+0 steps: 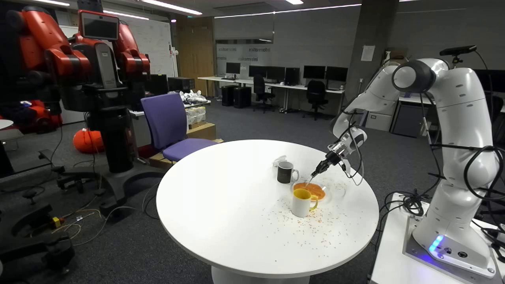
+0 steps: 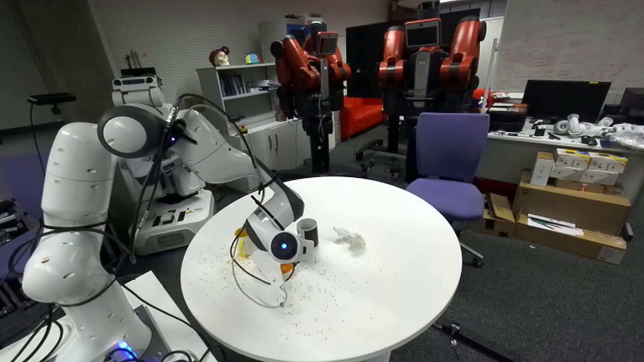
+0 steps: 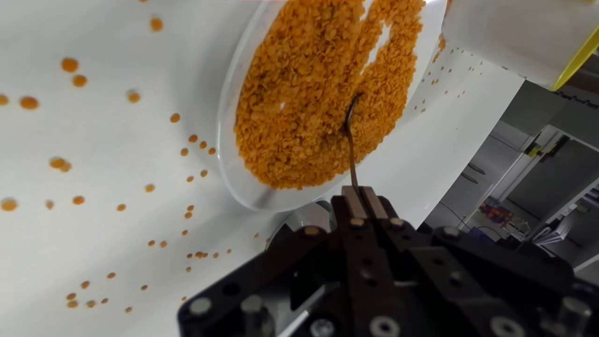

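Note:
My gripper (image 3: 360, 192) is shut on the handle of a thin metal spoon (image 3: 351, 150). The spoon's far end is sunk in orange lentil-like grains (image 3: 299, 107) on a white plate (image 3: 224, 135). In an exterior view the gripper (image 1: 314, 173) points down at the plate, with the spoon (image 1: 309, 182) slanting into the grains. A white mug with a yellow inside (image 1: 300, 207) stands upright beside the plate; it also shows in the wrist view (image 3: 514, 42). A dark mug (image 1: 284, 173) stands upright on the plate's far side. In an exterior view the arm hides the fingers and most of the plate.
Loose grains lie scattered on the round white table (image 1: 205, 197) around the plate and mugs. Crumpled clear plastic (image 2: 352, 240) lies near the dark mug (image 2: 308, 231). A purple chair (image 2: 448, 196) stands at the table's edge. Red robots (image 2: 427, 65) stand farther back.

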Robot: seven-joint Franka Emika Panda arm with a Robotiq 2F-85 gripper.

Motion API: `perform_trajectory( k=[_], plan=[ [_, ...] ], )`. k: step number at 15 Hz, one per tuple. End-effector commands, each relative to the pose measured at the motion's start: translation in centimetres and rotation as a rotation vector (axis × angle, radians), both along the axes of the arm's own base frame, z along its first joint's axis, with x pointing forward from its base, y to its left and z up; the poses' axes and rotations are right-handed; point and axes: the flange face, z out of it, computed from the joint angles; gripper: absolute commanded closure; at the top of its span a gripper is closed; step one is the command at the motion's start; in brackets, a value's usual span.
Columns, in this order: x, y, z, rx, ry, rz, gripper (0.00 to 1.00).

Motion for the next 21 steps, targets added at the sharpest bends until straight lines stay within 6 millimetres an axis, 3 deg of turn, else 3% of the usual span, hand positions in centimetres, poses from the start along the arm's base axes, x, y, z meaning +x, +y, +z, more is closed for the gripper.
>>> perform_trajectory(
  k=[1,21],
  plan=[
    [-1.17,-0.22,0.95,-0.021,-0.021,-0.004,0.99],
    [-1.57,-0.94,1.64,0.099,-0.031,-0.004,0.99]
  ],
)
